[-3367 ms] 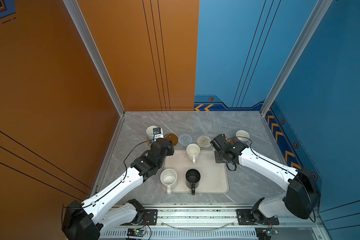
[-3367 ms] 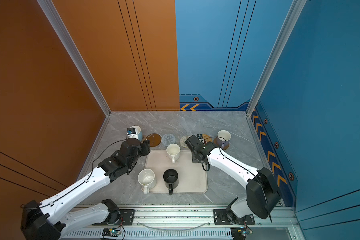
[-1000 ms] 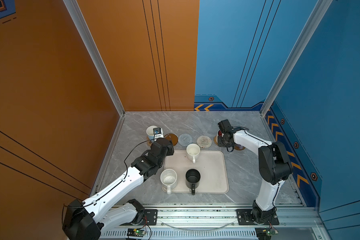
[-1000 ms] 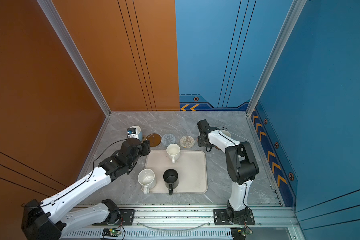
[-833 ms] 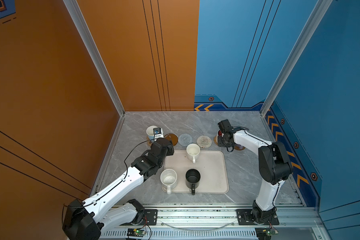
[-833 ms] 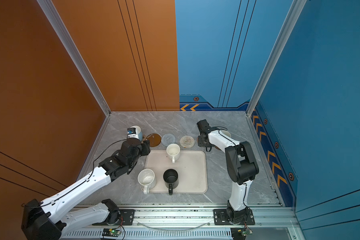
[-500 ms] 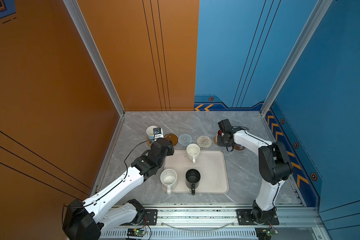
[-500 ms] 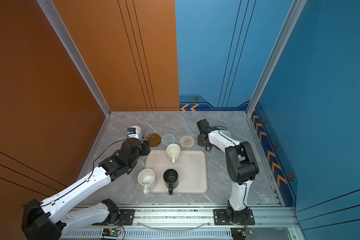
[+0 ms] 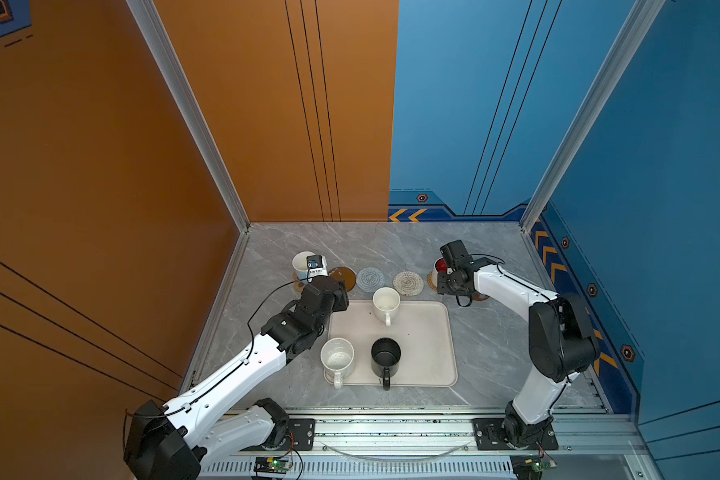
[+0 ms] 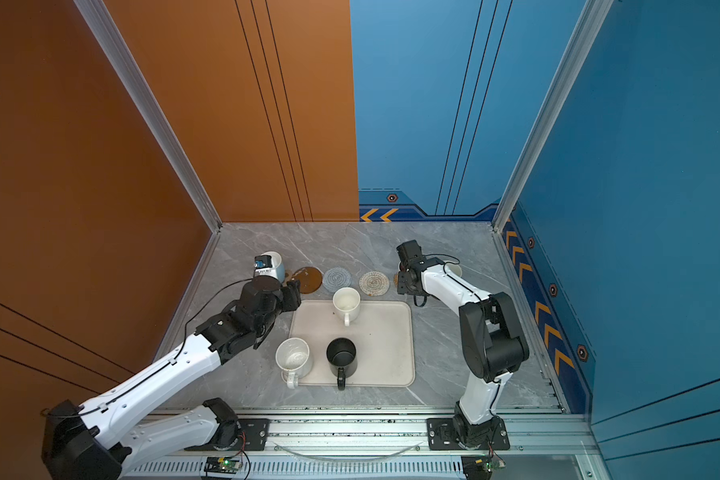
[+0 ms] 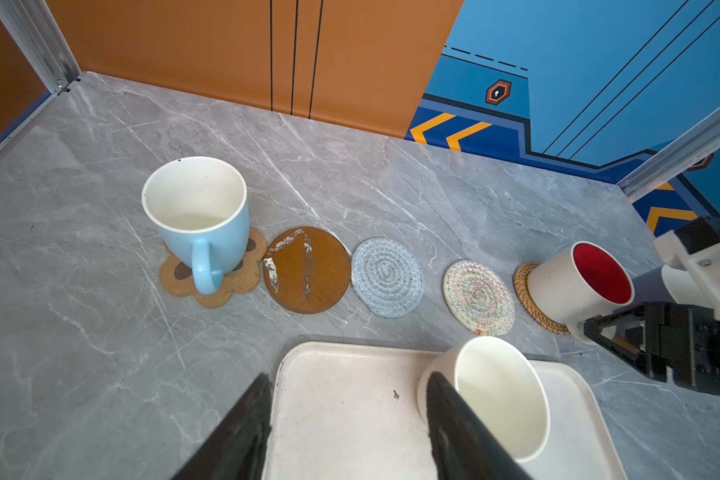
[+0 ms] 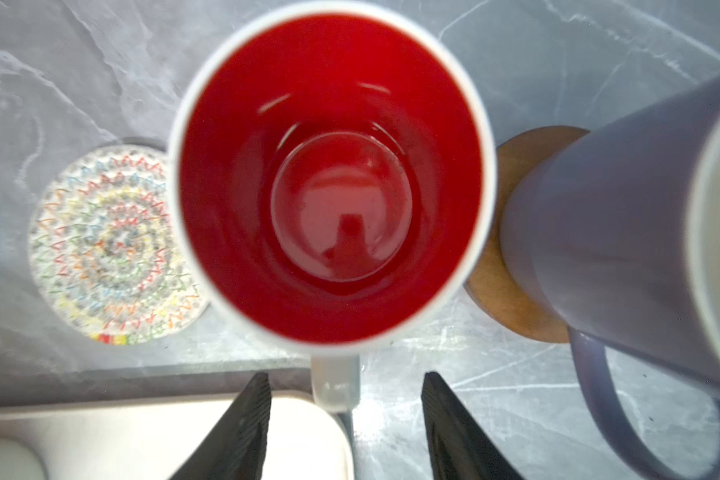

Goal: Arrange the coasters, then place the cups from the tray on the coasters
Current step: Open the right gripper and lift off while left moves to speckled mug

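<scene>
My right gripper (image 12: pixel 344 399) is open, one finger on each side of the handle of the white cup with red inside (image 12: pixel 329 187), which stands on the golden rattan coaster (image 11: pixel 524 291). Beside it a lavender cup (image 12: pixel 620 249) sits on a brown wooden coaster (image 12: pixel 499 282). The light blue cup (image 11: pixel 200 216) sits on the paw coaster (image 11: pixel 175 278). Bare coasters lie between: brown disc (image 11: pixel 306 270), grey-blue (image 11: pixel 386 277), woven white (image 11: pixel 478 297). My left gripper (image 11: pixel 348 395) hangs open and empty over the tray (image 9: pixel 425 353), next to the cream cup (image 9: pixel 386 303).
A speckled white cup (image 9: pixel 337 357) and a black cup (image 9: pixel 385 355) stand on the tray's near edge, handles toward the front. The orange and blue walls close in the back and sides. A metal rail (image 9: pixel 391 428) runs along the table's front.
My right gripper has opened and let go of the red-inside cup's handle, after carrying it from the tray side to the rattan coaster. The left arm has not moved.
</scene>
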Controlling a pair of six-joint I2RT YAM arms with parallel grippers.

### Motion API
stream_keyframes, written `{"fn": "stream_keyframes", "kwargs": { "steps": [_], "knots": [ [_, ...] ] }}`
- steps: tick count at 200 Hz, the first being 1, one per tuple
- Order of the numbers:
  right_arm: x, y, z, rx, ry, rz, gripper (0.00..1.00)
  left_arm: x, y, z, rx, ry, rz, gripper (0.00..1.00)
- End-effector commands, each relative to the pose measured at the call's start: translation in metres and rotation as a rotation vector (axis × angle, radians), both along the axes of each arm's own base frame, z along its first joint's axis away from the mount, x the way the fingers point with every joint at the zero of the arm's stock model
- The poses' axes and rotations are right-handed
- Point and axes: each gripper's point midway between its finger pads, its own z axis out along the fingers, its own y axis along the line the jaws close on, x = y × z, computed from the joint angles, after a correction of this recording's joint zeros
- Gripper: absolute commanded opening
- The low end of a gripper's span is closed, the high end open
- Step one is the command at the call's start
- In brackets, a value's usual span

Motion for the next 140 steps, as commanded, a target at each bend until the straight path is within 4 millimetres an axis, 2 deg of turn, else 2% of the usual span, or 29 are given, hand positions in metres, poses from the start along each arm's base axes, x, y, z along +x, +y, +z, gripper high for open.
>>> {"fn": "stream_keyframes", "kwargs": {
  "steps": [1, 18, 35, 59, 88, 104, 140],
  "knots": [
    [-0.012, 0.001, 0.022, -0.001, -0.053, -0.022, 0.59, -0.005, -0.009, 0.016, -0.008, -0.017, -0.053, 0.61],
    [-0.02, 0.005, 0.042, -0.005, -0.095, -0.033, 0.59, -0.011, -0.013, 0.018, 0.005, -0.008, -0.079, 0.61],
    [-0.026, 0.014, 0.07, 0.016, -0.176, -0.043, 0.61, -0.022, -0.023, 0.023, 0.028, -0.002, -0.132, 0.61],
    [-0.023, 0.039, 0.119, 0.108, -0.309, -0.004, 0.61, -0.048, -0.036, 0.031, 0.072, 0.019, -0.215, 0.62],
    [-0.024, 0.053, 0.162, 0.15, -0.414, 0.015, 0.61, -0.084, -0.029, 0.024, 0.138, 0.102, -0.232, 0.62],
    [-0.028, 0.059, 0.169, 0.185, -0.448, 0.023, 0.61, -0.103, -0.022, 0.017, 0.154, 0.152, -0.224, 0.62],
    [-0.034, 0.061, 0.155, 0.201, -0.434, 0.03, 0.61, -0.137, -0.015, -0.001, 0.112, 0.255, -0.217, 0.62]
  ]
}}
